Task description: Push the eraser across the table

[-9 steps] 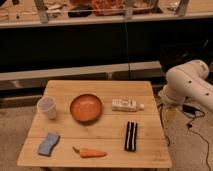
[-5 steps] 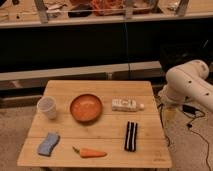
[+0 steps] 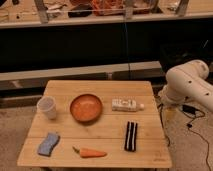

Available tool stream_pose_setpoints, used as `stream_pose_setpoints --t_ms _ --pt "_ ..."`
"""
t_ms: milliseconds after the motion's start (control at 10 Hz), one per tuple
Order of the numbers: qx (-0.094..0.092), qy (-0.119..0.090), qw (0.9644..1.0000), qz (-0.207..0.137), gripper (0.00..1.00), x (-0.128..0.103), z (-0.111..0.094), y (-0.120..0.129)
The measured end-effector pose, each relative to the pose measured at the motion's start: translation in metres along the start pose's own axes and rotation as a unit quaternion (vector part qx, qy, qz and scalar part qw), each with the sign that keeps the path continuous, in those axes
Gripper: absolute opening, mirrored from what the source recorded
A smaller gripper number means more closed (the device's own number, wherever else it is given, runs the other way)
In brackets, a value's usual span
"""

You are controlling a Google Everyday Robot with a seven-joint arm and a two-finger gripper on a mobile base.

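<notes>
Scanning lower right, I find the eraser [image 3: 131, 136] on the tabletop [image 3: 100, 87], long axis up-frame. My claw, jaws apart, hides behind the arm [image 3: 187, 85] rightward.

white cup [image 3: 47, 107] | orange bowl [image 3: 86, 108] | white bottle [image 3: 126, 104] | blue sponge [image 3: 48, 143] | carrot [image 3: 91, 153]

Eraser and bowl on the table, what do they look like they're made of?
Eraser: likely rubber or foam, matte black with two pale stripes. Bowl: possibly plastic or ceramic, smooth orange-brown with a slight sheen. Gripper: out of view, beyond the white arm right of the table.
</notes>
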Motion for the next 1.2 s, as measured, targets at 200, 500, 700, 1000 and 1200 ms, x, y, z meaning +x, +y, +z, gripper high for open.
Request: stream_pose_setpoints --t_ms 200,500,700,1000,1200 --pt "0.000 0.000 1.0000 0.000 0.80 0.000 0.000 0.000" --pt "0.000 0.000 1.0000 0.000 0.80 0.000 0.000 0.000" --pt "0.000 0.001 1.0000 -0.004 0.80 -0.001 0.002 0.002" --pt "0.000 0.006 0.9995 -0.030 0.80 -0.017 0.024 0.016" --pt "-0.001 0.008 0.9991 -0.041 0.80 -0.021 0.028 0.023"
